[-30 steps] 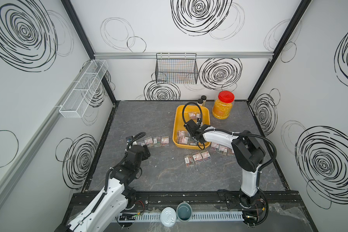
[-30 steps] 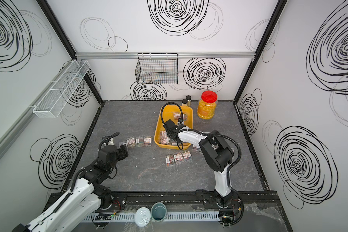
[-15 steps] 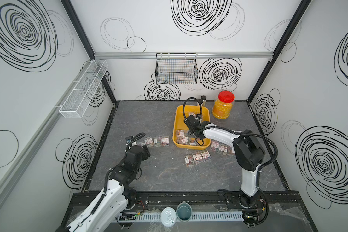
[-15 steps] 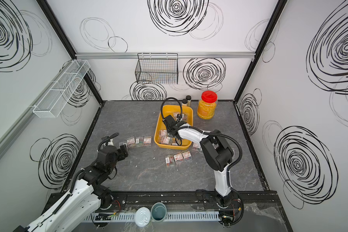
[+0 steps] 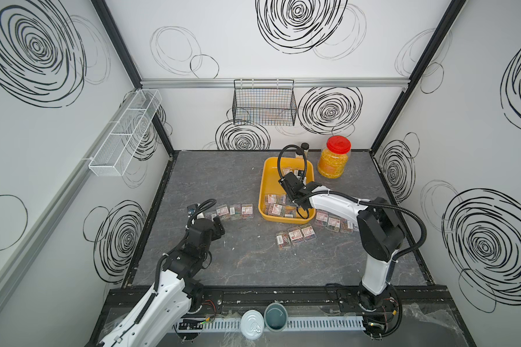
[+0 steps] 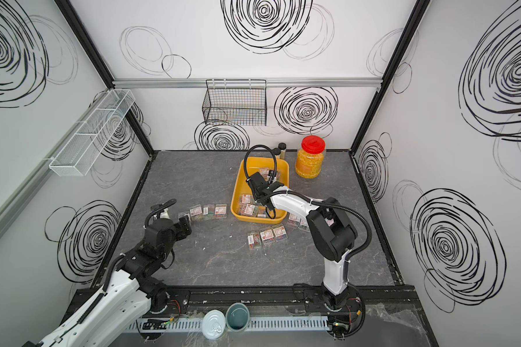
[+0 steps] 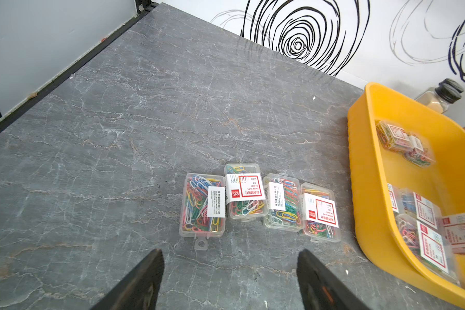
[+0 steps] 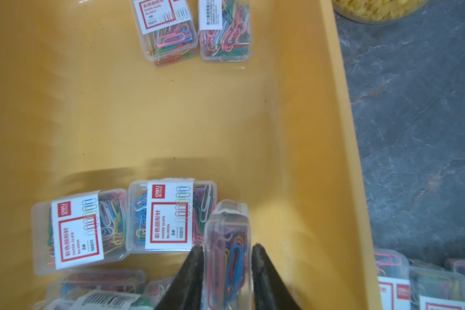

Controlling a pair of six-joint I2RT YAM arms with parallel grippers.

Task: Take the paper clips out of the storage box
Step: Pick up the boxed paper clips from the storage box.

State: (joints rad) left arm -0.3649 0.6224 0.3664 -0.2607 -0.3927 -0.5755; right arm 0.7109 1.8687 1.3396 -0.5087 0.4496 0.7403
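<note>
While R fingers [image 8: 189, 279] pinch clip case [image 8: 227, 257] on edge in box [image 8: 145, 120] | L fingers [image 7: 140, 284] wide, empty

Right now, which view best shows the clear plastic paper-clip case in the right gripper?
Right wrist: the clear plastic case stands on edge in the right gripper, inside the yellow plastic tray. In both top views the right arm hides it. Left wrist view shows tray cases, but I can't single it out.

Case labels [image 8: 169, 214] read "deli", "PAPER CLIPS", "No.0024".
</note>
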